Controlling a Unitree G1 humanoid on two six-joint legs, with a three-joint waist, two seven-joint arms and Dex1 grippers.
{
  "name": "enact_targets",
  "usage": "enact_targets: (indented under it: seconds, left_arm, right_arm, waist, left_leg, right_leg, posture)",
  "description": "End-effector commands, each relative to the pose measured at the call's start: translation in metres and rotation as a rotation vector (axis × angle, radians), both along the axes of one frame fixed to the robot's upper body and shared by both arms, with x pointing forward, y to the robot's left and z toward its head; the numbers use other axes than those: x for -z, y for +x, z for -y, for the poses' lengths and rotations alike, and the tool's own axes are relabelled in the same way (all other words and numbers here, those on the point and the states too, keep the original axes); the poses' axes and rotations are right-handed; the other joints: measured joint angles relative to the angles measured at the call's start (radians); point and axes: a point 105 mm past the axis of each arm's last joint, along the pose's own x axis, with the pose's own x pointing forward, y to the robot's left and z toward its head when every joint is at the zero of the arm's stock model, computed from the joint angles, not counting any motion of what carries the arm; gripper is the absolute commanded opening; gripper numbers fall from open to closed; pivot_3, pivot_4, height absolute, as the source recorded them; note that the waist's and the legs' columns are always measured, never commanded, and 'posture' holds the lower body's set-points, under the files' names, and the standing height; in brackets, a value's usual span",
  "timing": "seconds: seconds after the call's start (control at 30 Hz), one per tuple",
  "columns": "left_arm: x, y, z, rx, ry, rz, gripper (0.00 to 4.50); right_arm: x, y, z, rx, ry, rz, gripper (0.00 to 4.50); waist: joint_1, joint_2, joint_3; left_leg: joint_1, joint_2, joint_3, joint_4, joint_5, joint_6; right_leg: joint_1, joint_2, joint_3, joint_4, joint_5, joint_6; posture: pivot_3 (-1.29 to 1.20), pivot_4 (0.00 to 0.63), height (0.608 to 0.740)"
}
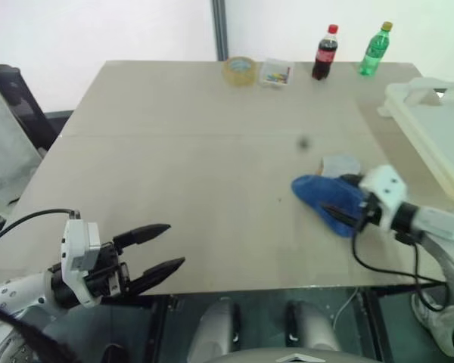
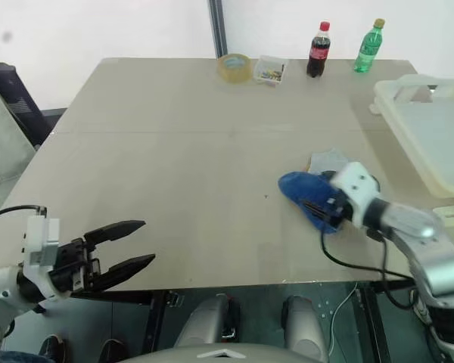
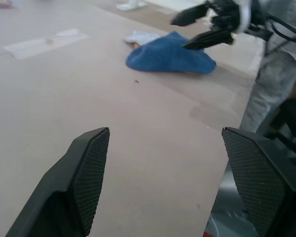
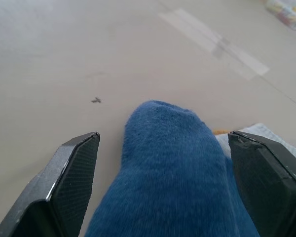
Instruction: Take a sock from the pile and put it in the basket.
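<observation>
The blue sock [image 1: 318, 193] lies on the table's right side, on top of the pile, where a light grey sock [image 1: 340, 164] and a sliver of yellow [image 4: 219, 132] peek out behind it. My right gripper [image 1: 339, 200] hovers open over the sock's near end. In the right wrist view its two fingers [image 4: 74, 168] stand wide on either side of the blue sock [image 4: 172, 163]. The cream-white basket [image 1: 431, 121] sits at the table's far right edge. My left gripper [image 1: 163, 253] is open and empty over the table's front left edge, far from the pile.
Along the table's back edge stand a tape roll [image 1: 240, 69], a small clear box [image 1: 275, 72], a cola bottle [image 1: 325, 53] and a green bottle [image 1: 375, 50]. A dark chair [image 1: 19, 106] stands off the table's left side.
</observation>
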Motion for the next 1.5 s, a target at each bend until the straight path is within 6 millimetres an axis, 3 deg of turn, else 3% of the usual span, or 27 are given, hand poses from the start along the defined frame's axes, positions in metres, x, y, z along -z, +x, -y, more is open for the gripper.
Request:
enact_targets:
  seconds: [0.03, 0.27, 0.4, 0.57, 0.8, 0.9, 1.1, 1.13, 1.27, 1.5]
  left_arm:
    - [-0.008, 0.002, -0.006, -0.001, 0.037, 0.049, 3.88]
    - [-0.007, 0.0, -0.007, -0.02, 0.042, 0.06, 3.88]
    - [-0.006, -0.001, -0.006, -0.027, 0.039, 0.062, 3.88]
    - [-0.003, 0.0, -0.005, -0.029, 0.032, 0.06, 3.88]
    - [-0.002, 0.005, -0.005, -0.015, 0.037, 0.062, 3.88]
    - [-0.001, 0.005, -0.005, -0.011, 0.048, 0.059, 3.88]
    - [-0.001, 0.006, -0.005, -0.008, 0.054, 0.058, 3.88]
    - [-0.001, 0.006, -0.005, -0.008, 0.054, 0.057, 3.88]
    - [0.0, 0.006, -0.003, -0.006, 0.053, 0.055, 3.88]
    - [0.0, 0.007, -0.001, 0.004, 0.054, 0.05, 3.88]
  right_arm:
    - [0.0, 0.013, -0.01, 0.037, -0.038, 0.021, 4.25]
    - [-0.005, 0.017, 0.0, 0.077, -0.02, -0.02, 4.25]
    - [-0.018, 0.013, 0.026, 0.161, 0.058, -0.089, 4.25]
    - [-0.011, -0.003, 0.056, 0.227, 0.05, -0.186, 4.25]
    - [-0.001, -0.02, 0.054, 0.214, 0.126, -0.298, 4.25]
    - [-0.001, -0.021, 0.055, 0.227, 0.142, -0.3, 3.49]
    - [-0.005, -0.022, 0.051, 0.221, 0.165, -0.3, 0.46]
    - [-0.005, -0.022, 0.051, 0.219, 0.164, -0.299, 0.13]
    - [-0.006, -0.02, 0.04, 0.178, 0.155, -0.291, 0.13]
    - [0.009, -0.006, -0.008, -0.014, -0.003, -0.218, 0.13]
  waist:
    - [0.0, 0.0, 0.0]
    - [0.0, 0.0, 0.0]
    - [0.001, 0.0, 0.001]
    - [0.001, -0.001, 0.001]
    - [-0.005, 0.0, 0.001]
    - [-0.003, 0.0, 0.001]
    - [-0.002, 0.0, 0.001]
    - [-0.002, 0.0, 0.001]
    - [-0.002, 0.0, 0.001]
    - [-0.016, 0.0, 0.001]
  left_leg:
    - [0.0, 0.0, 0.0, 0.0, 0.0, 0.0]
    - [-0.001, -0.001, 0.0, 0.0, 0.0, 0.0]
    - [0.0, 0.0, 0.0, 0.0, 0.0, 0.0]
    - [0.0, 0.0, -0.001, 0.0, 0.0, 0.0]
    - [0.0, 0.001, 0.0, 0.001, 0.0, 0.0]
    - [0.0, 0.001, 0.0, 0.001, 0.0, 0.0]
    - [0.0, 0.001, 0.0, 0.001, 0.0, 0.0]
    - [0.0, 0.001, 0.0, 0.001, 0.0, 0.0]
    - [0.0, 0.001, 0.0, 0.001, 0.0, 0.0]
    - [0.0, 0.002, 0.0, 0.001, 0.0, 0.0]
  right_leg:
    - [0.0, 0.0, 0.0, 0.0, 0.0, 0.0]
    - [0.001, 0.0, 0.0, 0.001, 0.0, 0.0]
    - [0.001, 0.0, 0.0, 0.002, 0.0, 0.0]
    - [0.001, 0.0, 0.0, 0.001, 0.0, 0.0]
    - [0.001, 0.001, 0.0, 0.002, 0.0, 0.0]
    - [0.001, 0.001, 0.0, 0.002, 0.0, 0.0]
    - [0.001, 0.0, 0.0, 0.002, 0.0, 0.0]
    - [0.001, 0.0, 0.0, 0.002, 0.0, 0.0]
    - [0.001, 0.0, 0.0, 0.002, 0.0, 0.0]
    - [0.0, 0.001, 0.0, 0.002, 0.0, 0.0]
  posture:
    - [0.0, 0.15, 0.74]
    - [0.0, 0.15, 0.74]
    - [0.0, 0.15, 0.74]
    - [0.0, 0.15, 0.74]
    - [0.0, 0.15, 0.74]
    - [0.0, 0.15, 0.74]
    - [0.0, 0.15, 0.74]
    - [0.0, 0.15, 0.74]
    - [0.0, 0.15, 0.74]
    - [0.0, 0.15, 0.74]
